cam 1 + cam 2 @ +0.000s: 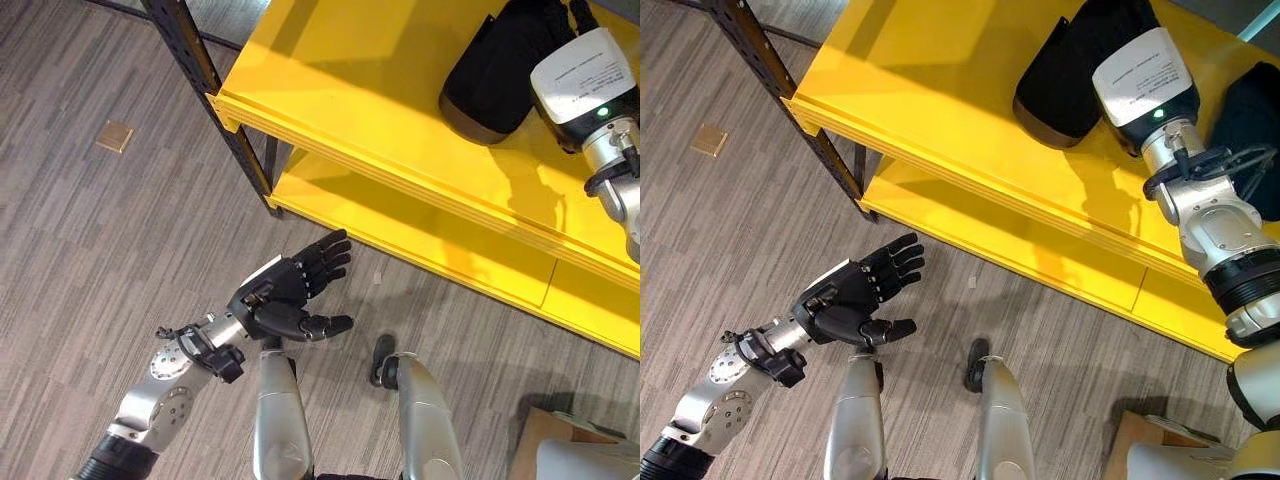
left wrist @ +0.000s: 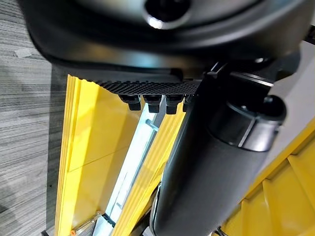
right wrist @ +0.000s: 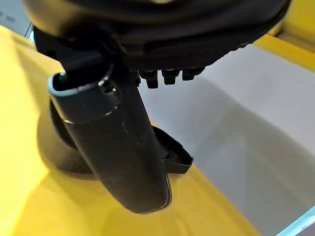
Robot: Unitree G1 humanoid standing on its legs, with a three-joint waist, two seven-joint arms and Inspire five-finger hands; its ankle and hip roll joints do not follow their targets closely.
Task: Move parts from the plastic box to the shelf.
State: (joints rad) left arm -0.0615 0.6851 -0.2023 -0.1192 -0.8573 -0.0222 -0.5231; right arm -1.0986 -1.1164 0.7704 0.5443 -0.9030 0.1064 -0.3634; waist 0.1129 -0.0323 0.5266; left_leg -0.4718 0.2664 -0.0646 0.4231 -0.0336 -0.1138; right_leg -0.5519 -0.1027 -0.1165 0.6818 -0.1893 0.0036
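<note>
So the yellow two-tier metal shelf (image 1: 940, 90) has a black rounded part (image 1: 1065, 80) sitting on its top board, with the right hand (image 3: 123, 162) just beside it; its fingers stand spread. The left hand (image 1: 290, 290) hangs spread and empty over the grey striped carpet floor (image 1: 90, 230), near the shelf's lower edge (image 1: 400, 240) and dark perforated corner post (image 1: 215, 90). Lots of bare yellow board left of the part.

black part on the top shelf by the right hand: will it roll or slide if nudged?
The black part looks dome-like with a flat rim, lying tilted, so it may rock rather than roll. The yellow shelf looks smooth, so sliding seems likely. The right hand is beside it; contact is unclear.
</note>
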